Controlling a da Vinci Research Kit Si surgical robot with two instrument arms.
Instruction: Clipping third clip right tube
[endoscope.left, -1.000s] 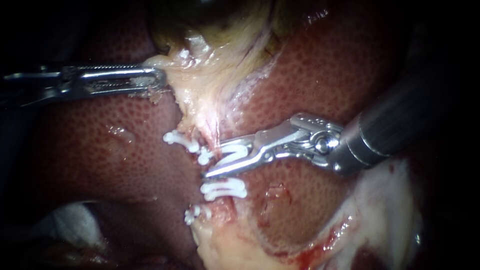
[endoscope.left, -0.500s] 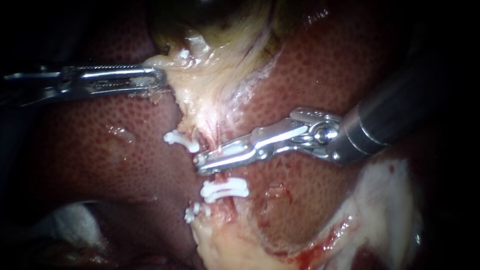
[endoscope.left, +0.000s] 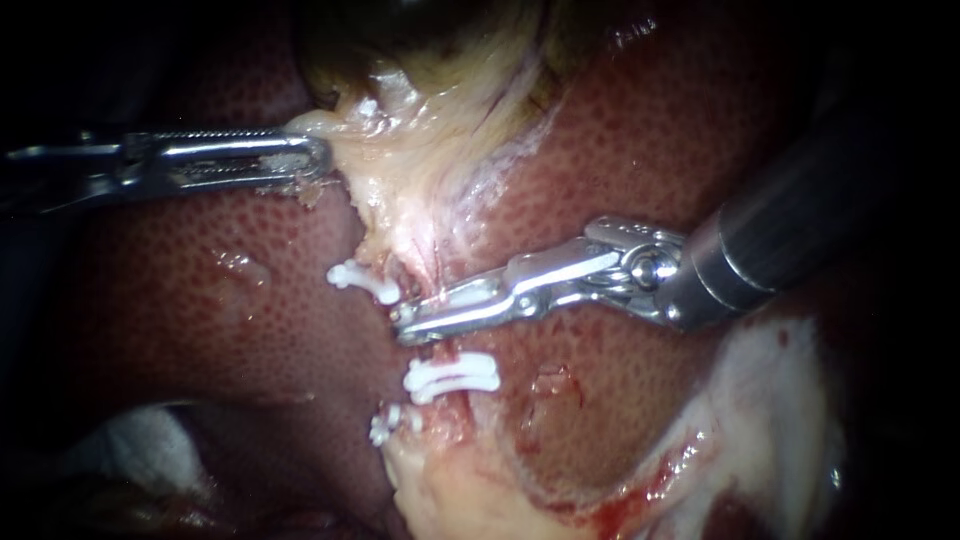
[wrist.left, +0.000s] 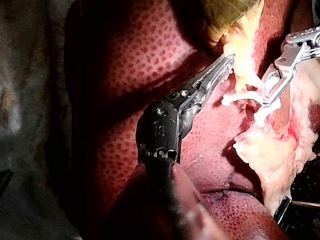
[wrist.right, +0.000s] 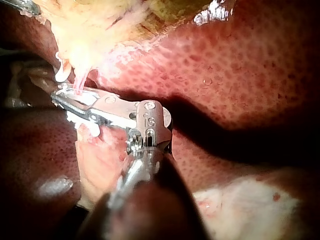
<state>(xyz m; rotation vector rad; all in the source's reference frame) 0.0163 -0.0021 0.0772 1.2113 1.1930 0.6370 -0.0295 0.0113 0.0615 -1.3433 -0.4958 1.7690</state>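
Instruments number two, tubes at least one clearly traced, and white clips at least five. The left tool (endoscope.left: 320, 158) comes in over the liver (endoscope.left: 700, 120) and its jaws are pressed together on pale tissue (endoscope.left: 400, 170) hanging below the dark gallbladder (endoscope.left: 420, 30). The right tool (endoscope.left: 402, 323) reaches across from the liver's right side, its jaws squeezed onto the loaded clip (endoscope.left: 465, 295), of which only a thin white strip shows between the metal. That clip lies across the right tube (endoscope.left: 445, 348), a thin pink strand running down from the pale tissue. Just below the jaws, two clips sit closed side by side across the same strand as flat white bars with knobbed ends. An upper clip (endoscope.left: 363, 281) lies just beside the jaw tips on the left, and a small lower clip (endoscope.left: 390, 425) sits near the pale fatty edge beneath. One second ago the right tool's jaws stood spread, with the loaded clip open in a V around the strand. Half a second ago they had come together, and they remain so. The left tool has not shifted.
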